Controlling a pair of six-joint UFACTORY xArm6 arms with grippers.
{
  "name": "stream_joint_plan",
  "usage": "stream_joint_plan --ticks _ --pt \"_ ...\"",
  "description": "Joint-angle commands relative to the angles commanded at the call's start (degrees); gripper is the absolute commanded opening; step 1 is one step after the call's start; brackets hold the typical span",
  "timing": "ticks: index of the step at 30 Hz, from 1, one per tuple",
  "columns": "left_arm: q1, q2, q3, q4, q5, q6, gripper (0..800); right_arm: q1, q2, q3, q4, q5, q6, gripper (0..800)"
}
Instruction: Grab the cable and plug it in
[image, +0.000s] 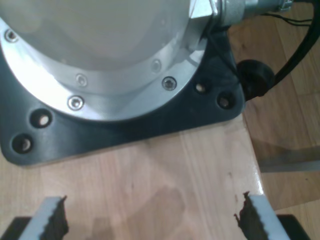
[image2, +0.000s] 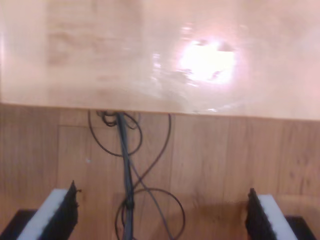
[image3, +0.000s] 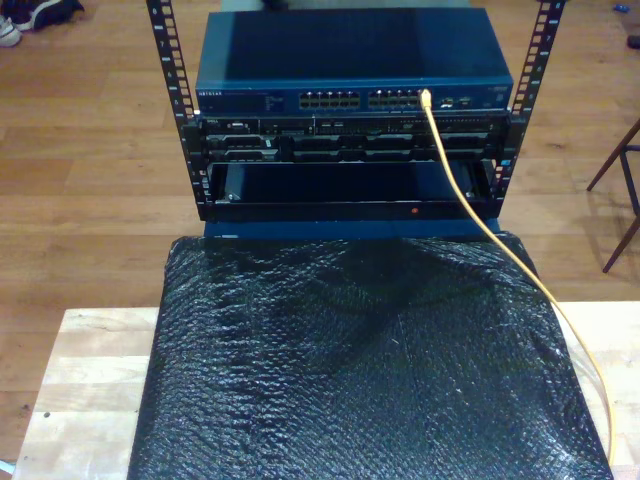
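Serrated fingers (image: 50, 220) of my first gripper (image: 152, 217) sit spread wide in the first wrist view, nothing between them, over bare wooden counter (image: 165, 175); beyond them a round metal arm base (image: 100, 55) bolted to a black plate (image: 125, 127), black wire (image: 295, 55) trailing off toward the floor. Second wrist view: my second gripper (image2: 161, 215) also released, fingers (image2: 57, 212) wide apart and empty, looking past the counter edge (image2: 150, 75) at wood floor (image2: 225, 160) with dark looped wires (image2: 130, 170). Exterior view: black bubble wrap sheet (image3: 370, 370) covers the counter; behind it a rack (image3: 350, 150) with a blue network switch (image3: 350, 60) on top. Cable (image3: 480, 215), thin orange-yellow, runs from the wrap's edge at the exterior view's right up to the switch's port row, its end apparently already seated in a port. Judging by that, plugging looks done, or this is a rest pose; nothing held, seating too small to confirm.
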Motion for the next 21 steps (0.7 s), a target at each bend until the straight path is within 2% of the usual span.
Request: stream_joint_plan --ticks 8,21 --pt "0.0 0.0 0.0 0.0 0.0 0.0 800 -1.7 -3.4 9.2 0.0 -8.7 -0.5 799" --pt "0.0 0.0 -0.1 0.0 0.0 0.0 800 -1.7 -5.3 11.6 0.2 -11.2 -0.9 799"
